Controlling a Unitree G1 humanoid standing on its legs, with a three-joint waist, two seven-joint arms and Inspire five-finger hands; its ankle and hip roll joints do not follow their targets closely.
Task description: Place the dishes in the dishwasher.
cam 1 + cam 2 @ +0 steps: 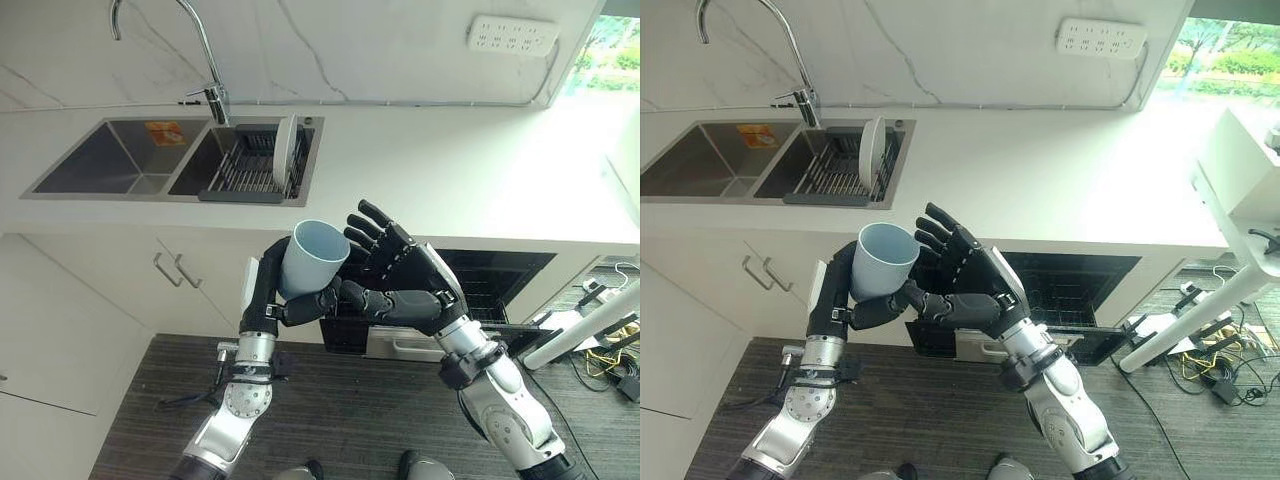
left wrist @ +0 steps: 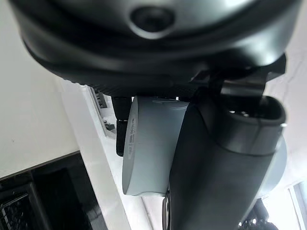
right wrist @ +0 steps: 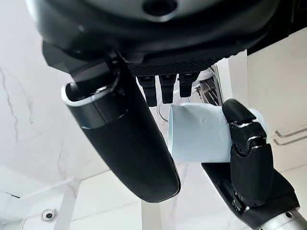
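A pale blue cup [image 1: 312, 258] is held upright in front of the counter, with my left hand [image 1: 268, 295] shut on its lower part. In the left wrist view the cup [image 2: 148, 148] lies behind that hand's thumb [image 2: 216, 182]. My right hand [image 1: 400, 275] is open just right of the cup, its fingers spread and straight, its thumb reaching towards the cup's base. In the right wrist view the cup [image 3: 196, 134] shows past the thumb [image 3: 120, 139]. Below the counter behind my hands, the dishwasher [image 1: 520, 262] stands open.
A double sink [image 1: 90, 160] lies at the back left under a tap [image 1: 210, 60]. Its right basin holds a dish rack [image 1: 240, 165] with a white plate [image 1: 285, 150] standing on edge. Cabinet handles [image 1: 172, 270] are at the left, white furniture legs [image 1: 590, 325] at the right.
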